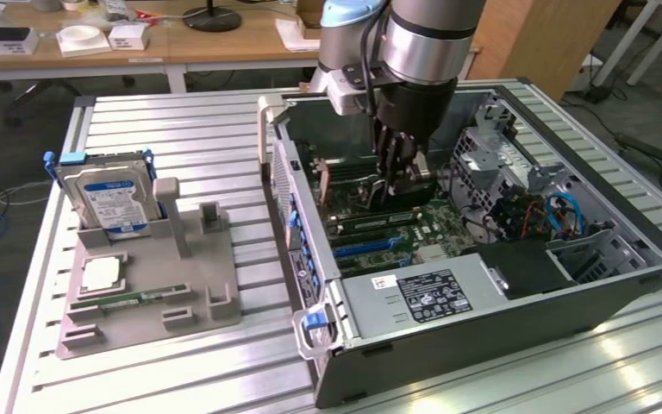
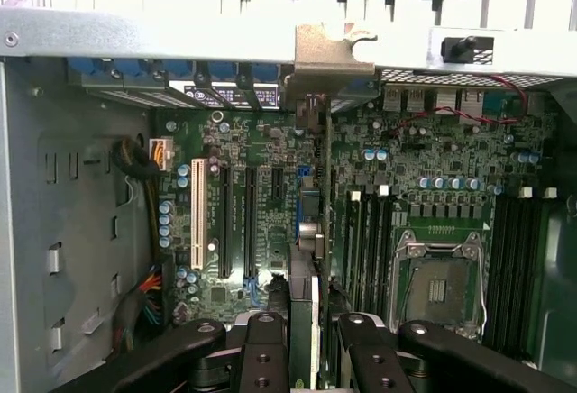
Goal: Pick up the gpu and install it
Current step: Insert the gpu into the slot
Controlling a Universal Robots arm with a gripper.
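The end effector [image 1: 406, 179] is hanging inside the open computer case [image 1: 607, 285], grasping the gpu [image 2: 311, 231] edge-on between its fingers [image 2: 263, 348]. The card is standing upright over the motherboard [image 2: 433, 150], its bracket [image 2: 326, 61] at the rear wall. A hard drive [image 1: 107, 198] is sitting on the counter [image 1: 170, 129] at the case's nine o'clock in the exterior view.

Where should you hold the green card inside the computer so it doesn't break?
Hold the gpu by its top long edge, coming straight down from above, jaws flat on its two faces. It stands on edge over the motherboard, its metal bracket at the case's back wall, so that top edge is the free part. The gripper holds it that way.
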